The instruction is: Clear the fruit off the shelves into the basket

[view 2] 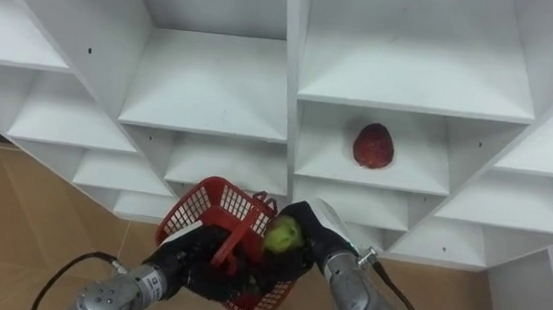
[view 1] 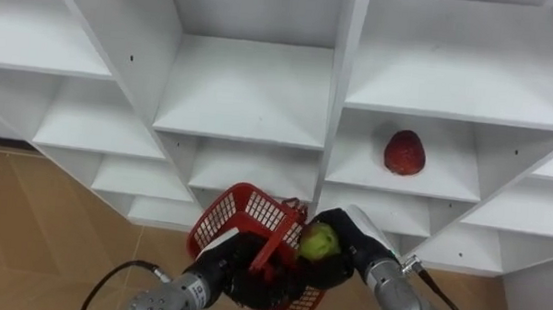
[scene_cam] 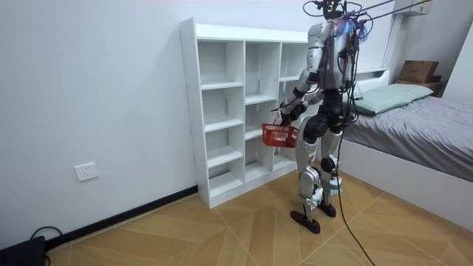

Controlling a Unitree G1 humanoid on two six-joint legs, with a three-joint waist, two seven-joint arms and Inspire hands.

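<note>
Robot's at the closet [view 1: 244, 92]. L hand [view 1: 234, 268] curled round red basket [view 1: 239, 212] handle; R hand [view 1: 346, 255] grips green fruit [view 1: 320, 242] just over basket, not dropped in yet. Red fruit [view 1: 404, 152] on shelf, well apart, left to fetch.

You're standing right up against the closet [view 1: 247, 92], and the bed [scene_cam: 414, 111] is off to your right, past the closet's right end. A fruit [view 1: 404, 152] sits on a shelf in the right-hand column, above and right of the basket [view 1: 241, 217]. The basket hangs from your left hand [view 1: 246, 273], below the middle column. Your right hand [view 1: 355, 232] has a second fruit [view 1: 320, 242] in it, right at the basket's right edge.
</note>
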